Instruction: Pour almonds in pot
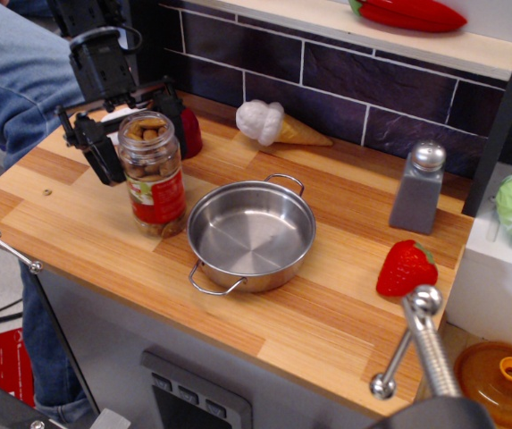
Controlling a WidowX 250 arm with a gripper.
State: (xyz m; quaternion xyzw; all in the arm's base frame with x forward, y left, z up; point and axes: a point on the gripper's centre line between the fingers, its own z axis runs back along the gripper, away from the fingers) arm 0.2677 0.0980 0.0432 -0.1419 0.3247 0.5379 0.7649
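Note:
The almonds fill a clear jar (153, 174) with a red label, standing upright on the wooden counter left of the pot. The pot (251, 234) is a shallow shiny steel pan with two wire loop handles, empty, at the counter's middle. My black gripper (139, 130) is at the jar's lower part, with one finger (102, 154) to the jar's left and the other (175, 105) behind its right side. The jaws stand wide with the jar between them; no firm grip shows.
A dark red cup (188, 132) stands right behind the jar. An ice-cream cone toy (278, 125) lies at the back, a grey metal-capped shaker (418, 188) and a red strawberry toy (406, 266) at the right. A person in jeans (14, 71) stands at the left.

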